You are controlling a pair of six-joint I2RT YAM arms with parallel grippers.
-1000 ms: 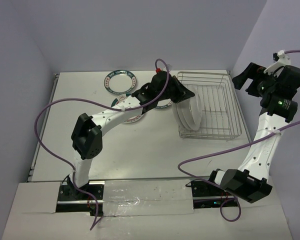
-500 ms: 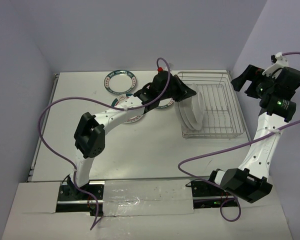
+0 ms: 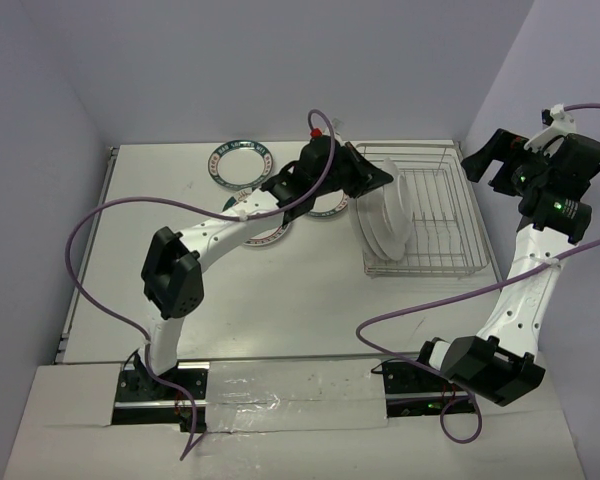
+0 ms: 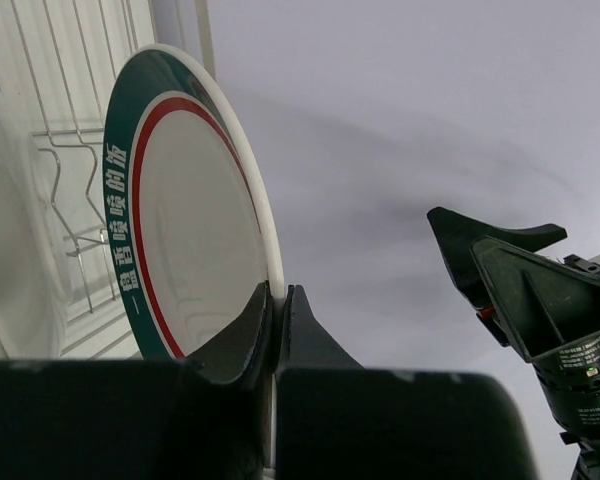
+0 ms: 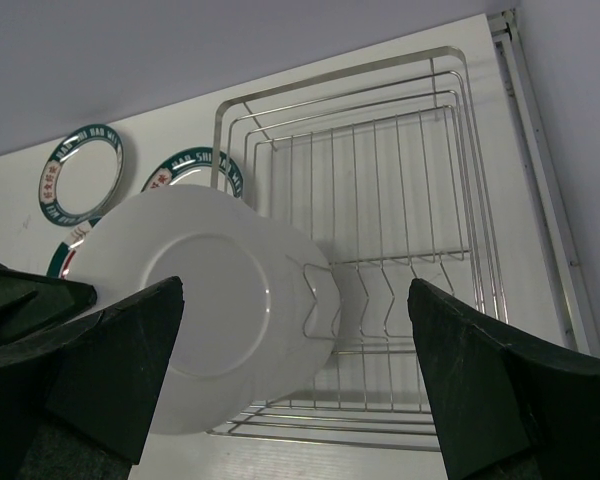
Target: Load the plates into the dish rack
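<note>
Left pincer [image 4: 276, 305] is pressed tight on the rim of a green-banded plate [image 4: 185, 240], one finger on the printed face and the other on the white back. From above, it reaches over the left end of the dish rack [image 3: 450, 205]. The gripped plate stands nearly on edge there, its red ring and green band turned away from the right arm. From the right wrist, the plate's plain underside covers the near left corner of the wire rack, and a zigzag divider wire crosses its right edge. Whether its lower edge rests on the bars cannot be told. Just beside it, toward the left arm, more white plates [image 3: 373, 238] stand upright in the rack. One of them shows as a pale curve at the edge of the left wrist view.

Right pincer [image 3: 488, 160] hangs in the air off the rack's far right corner, its fingers spread wide and pinching nothing.

Three plates lie flat on the surface [image 3: 280, 300], left of the rack. A green-rimmed plate [image 3: 238, 163] sits in the open near the far edge. A second green-rimmed plate [image 3: 327, 208] is half hidden beneath the left arm. A third plate [image 3: 267, 237] with red markings is mostly covered by the forearm.
</note>
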